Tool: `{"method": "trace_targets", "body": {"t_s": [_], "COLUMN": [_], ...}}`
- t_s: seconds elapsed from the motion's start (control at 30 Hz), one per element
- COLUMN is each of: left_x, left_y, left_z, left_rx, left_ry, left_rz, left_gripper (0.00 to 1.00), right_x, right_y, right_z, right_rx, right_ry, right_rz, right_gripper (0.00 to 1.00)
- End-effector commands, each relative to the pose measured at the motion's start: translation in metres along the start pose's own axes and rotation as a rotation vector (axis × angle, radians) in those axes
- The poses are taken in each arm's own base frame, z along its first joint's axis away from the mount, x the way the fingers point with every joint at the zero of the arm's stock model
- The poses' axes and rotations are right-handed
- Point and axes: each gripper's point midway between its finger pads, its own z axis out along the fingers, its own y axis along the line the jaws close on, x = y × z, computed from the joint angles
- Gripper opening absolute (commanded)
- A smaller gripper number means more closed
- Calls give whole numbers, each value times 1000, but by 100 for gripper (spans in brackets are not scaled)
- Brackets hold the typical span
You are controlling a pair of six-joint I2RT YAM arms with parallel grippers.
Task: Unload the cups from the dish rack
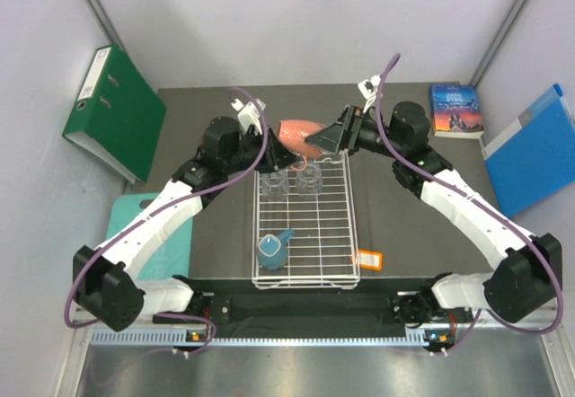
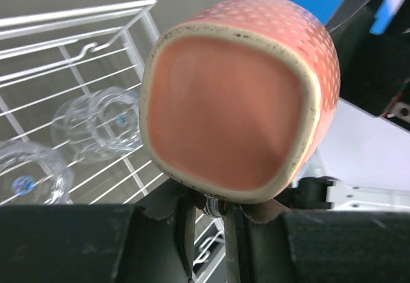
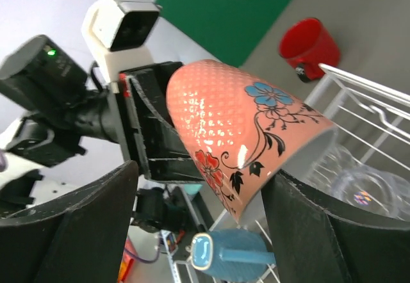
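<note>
Two narrow fingers of the left gripper (image 2: 208, 201) are pressed close on the low edge of the pink mug (image 3: 237, 123), at or near its handle; the mug's base hides which part exactly. The right gripper (image 3: 202, 175) has its fingers spread wide, one on each side of the mug, and I cannot tell whether either touches it. The mug lies on its side in the air between the two arms, over the far end of the rack (image 1: 325, 235). Two glass tumblers (image 1: 274, 184) sit just below it and a blue mug (image 1: 271, 250) lies at the near end. A red mug (image 3: 309, 46) sits on the table (image 1: 413, 235) by the rack's far left corner.

As I judge it, the whole weight hangs from one small pinch at the edge, so the mug may swing or slip and fall on the glasses. A right finger drawn back crooked could knock it loose. The arms are close and could bump.
</note>
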Motion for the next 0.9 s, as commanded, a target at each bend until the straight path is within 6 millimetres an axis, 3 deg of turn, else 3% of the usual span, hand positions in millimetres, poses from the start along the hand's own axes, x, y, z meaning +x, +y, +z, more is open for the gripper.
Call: {"method": "trace_targets", "body": {"t_s": [0.0,0.2,0.33,0.43,0.57,0.87], "left_x": [-24,-6,4,16,35,87], "left_y": [-15,-20,-31,-27,-22,-12], "left_z": [-10,-6,-4,-3,1,12], "left_rx": [-44,-156,-195,-269,-330,-392], "left_ry": [-89,-40,-18,3,40,165], "left_rz": [146,319,400,462,516,592], "left_gripper": [0,0,0,0,0,0], "right_x": [-25,-22,-22,-24,-28,-23], "right_y": [12,-22,-46,-61,-68,-68], "right_z": [-15,-33,-51,-68,-86,-106], "right_rx": [71,293,453,568,657,708], "right_ry": [-75,-52,-68,-91,-125,-136], "right_rz": [-159,-211,-228,-239,-247,-264], "right_gripper": [76,81,88,89,89,89]}}
